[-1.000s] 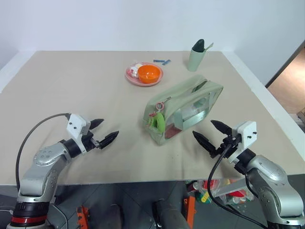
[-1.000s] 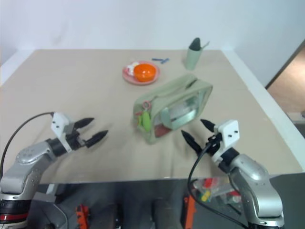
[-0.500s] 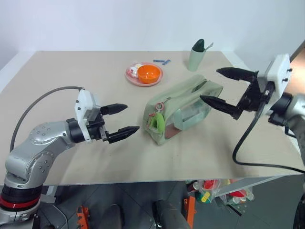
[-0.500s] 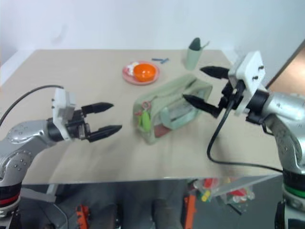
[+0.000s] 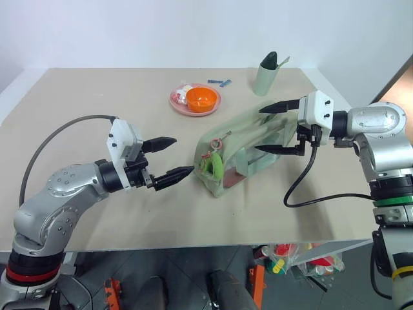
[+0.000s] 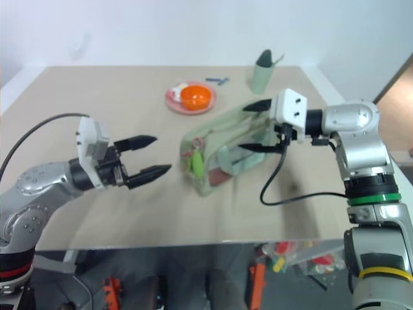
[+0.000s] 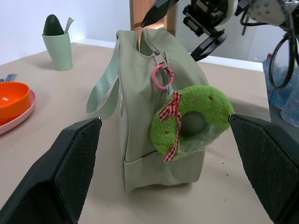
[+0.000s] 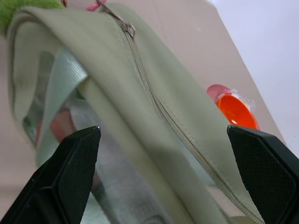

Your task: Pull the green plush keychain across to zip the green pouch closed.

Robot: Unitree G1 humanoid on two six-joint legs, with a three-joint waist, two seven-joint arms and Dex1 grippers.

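The green pouch [image 5: 248,150] lies between the two grippers, its far end framed by the spread jaws of the right gripper [image 5: 276,127], which do not yet look pressed on it; this reads as the reach-in step, with nothing held. The green plush keychain [image 7: 191,122] hangs from a pink ring [image 7: 161,75] at the zipper pull on the pouch's near end, straight ahead of the wide-spread jaws of the left gripper [image 5: 168,157] and apart from them. Next, I judge, the right jaws must steady the pouch while the left ones close on the plush; no brand, label or writing can be read.
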